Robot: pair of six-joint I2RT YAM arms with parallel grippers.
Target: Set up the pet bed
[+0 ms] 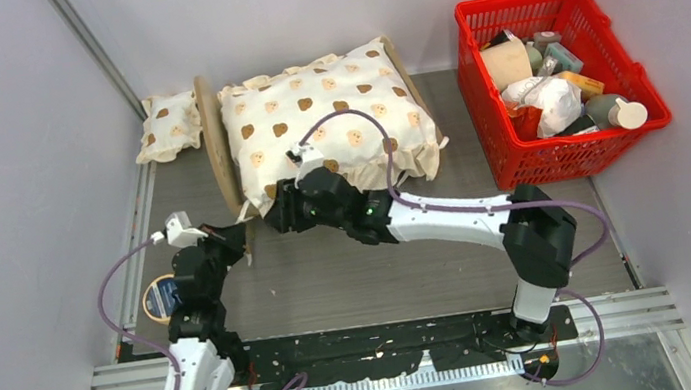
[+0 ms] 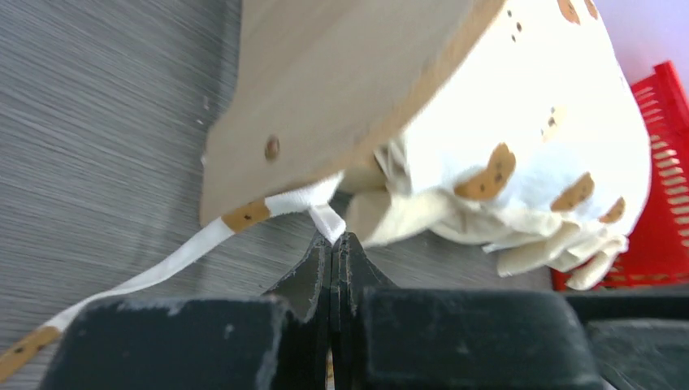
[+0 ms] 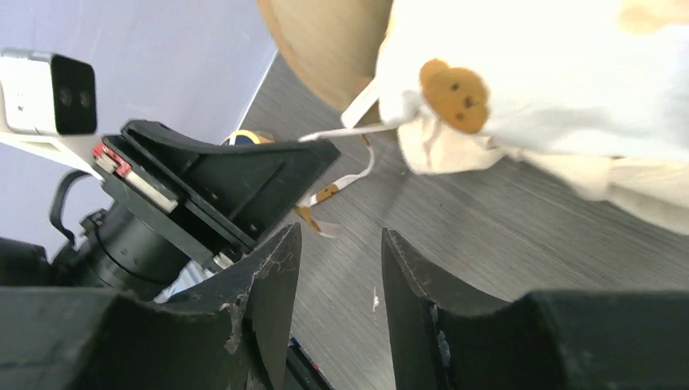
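The pet bed (image 1: 216,150) is a light-wood frame with its headboard (image 2: 341,81) on the left side. A cream bear-print cushion (image 1: 326,117) lies over it. My left gripper (image 2: 340,237) sits at the headboard's near corner, shut on a white tie ribbon (image 2: 325,218) of the cushion. A second ribbon tail (image 2: 146,280) trails across the table. My right gripper (image 3: 341,236) hovers just right of the left gripper (image 1: 244,237), near the cushion's front left corner (image 3: 439,138). It is open, with only the table between its fingers. A small bear-print pillow (image 1: 169,125) lies left of the headboard.
A red basket (image 1: 558,76) full of household items stands at the back right. A roll of tape (image 1: 161,298) lies on the table beside the left arm. Grey walls close in the left and back sides.
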